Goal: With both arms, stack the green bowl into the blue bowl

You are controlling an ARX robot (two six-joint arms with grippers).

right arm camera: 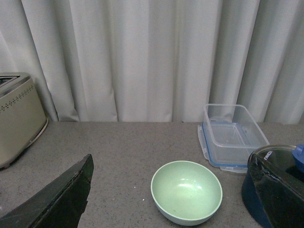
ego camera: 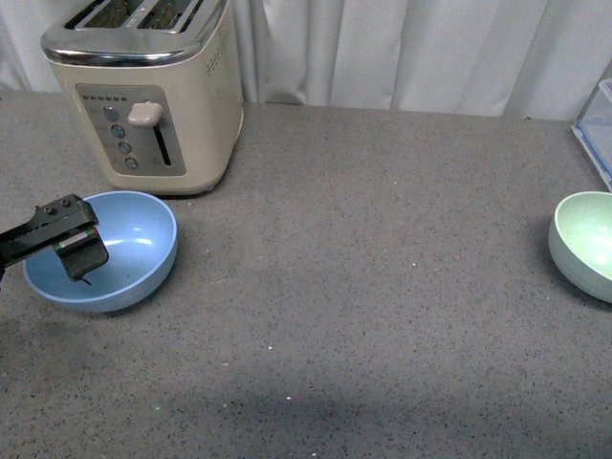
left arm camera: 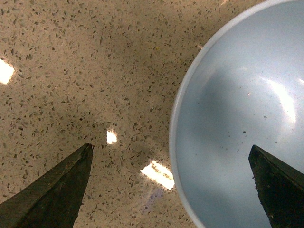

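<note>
The left arm (ego camera: 29, 237) enters at the left edge of the front view, at mid height, black and slanting slightly up toward the right. The left gripper (ego camera: 81, 260) hangs from its end and points down, with one flat dark pad (ego camera: 84, 256) facing the camera. In the left wrist view its fingers (left arm camera: 57, 194) fill the lower corners, jaws spread wide. The right gripper (right arm camera: 171, 159) is also wide open in its wrist view, with one black finger in each lower corner, and it is aimed nearly level.

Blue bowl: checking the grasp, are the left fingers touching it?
Cannot tell. Left wrist view: open left fingers straddle the blue bowl rim, gaps either side; the inner tip's depth is unclear.
</note>
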